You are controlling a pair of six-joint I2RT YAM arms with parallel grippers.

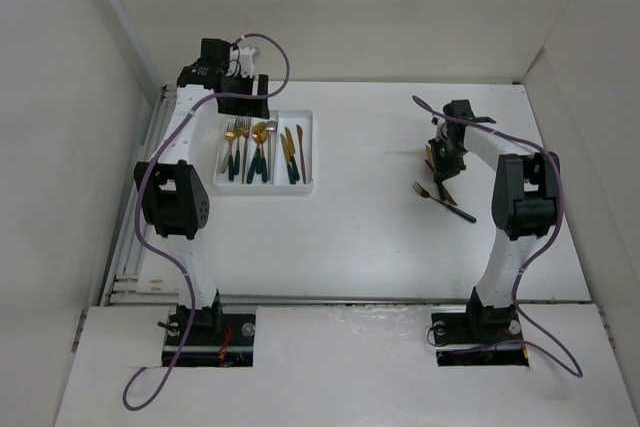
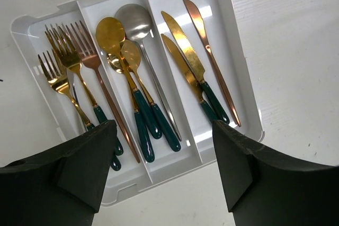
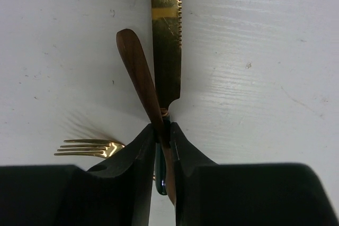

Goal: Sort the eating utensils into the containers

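Note:
The white three-compartment tray (image 1: 306, 152) sits at the back left and holds forks (image 2: 69, 67), spoons (image 2: 119, 46) and knives (image 2: 185, 51), one kind per compartment. My left gripper (image 2: 164, 173) hangs open and empty over the tray's near end. My right gripper (image 3: 163, 138) is down at the table, shut on two crossed knives: a gold serrated knife (image 3: 166, 35) with a dark green handle and a copper knife (image 3: 139, 75). A gold fork (image 3: 87, 147) with a dark handle lies just left of my fingers; it also shows in the top view (image 1: 443, 201).
White walls enclose the table on the left, back and right. A purple cable (image 1: 275, 62) loops over the left arm above the tray. Bare white tabletop (image 1: 370, 217) lies between the tray and the right-hand utensils.

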